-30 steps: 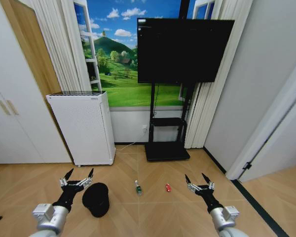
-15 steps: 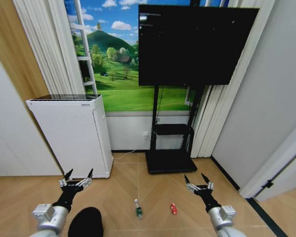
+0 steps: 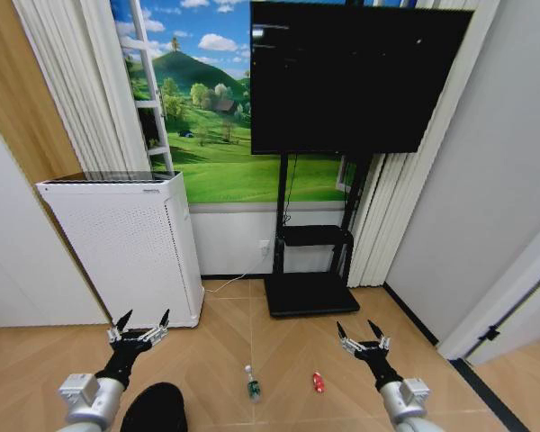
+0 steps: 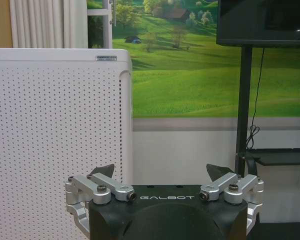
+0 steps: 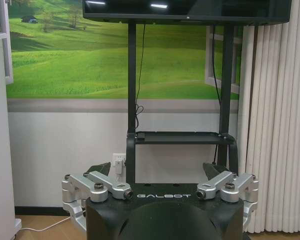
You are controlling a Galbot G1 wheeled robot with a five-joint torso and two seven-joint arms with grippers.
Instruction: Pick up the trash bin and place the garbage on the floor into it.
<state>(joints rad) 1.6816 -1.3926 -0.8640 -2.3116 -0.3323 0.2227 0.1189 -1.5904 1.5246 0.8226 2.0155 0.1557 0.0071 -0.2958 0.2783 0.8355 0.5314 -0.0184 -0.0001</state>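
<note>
The trash bin (image 3: 155,407), black and round, stands on the wood floor at the lower left of the head view, partly cut off by the frame edge. My left gripper (image 3: 145,317) hovers open just above and behind it, holding nothing. Of the garbage, a small clear bottle with a green label (image 3: 251,384) lies mid-floor and a small red piece (image 3: 318,382) lies to its right. My right gripper (image 3: 355,326) is open and held up to the right of the red piece. Each wrist view shows its own gripper open: left gripper (image 4: 161,172), right gripper (image 5: 156,169).
A white perforated cabinet (image 3: 126,247) stands against the wall behind the bin, also white perforated cabinet (image 4: 55,140). A black TV stand (image 3: 308,292) with a large screen (image 3: 351,76) sits beyond the garbage, also TV stand (image 5: 180,137). Curtains hang right of the stand.
The whole head view has shifted: floor, bin and garbage now sit lower and the wall looms larger, so the camera moved. Both grippers hold the same open pose.
</note>
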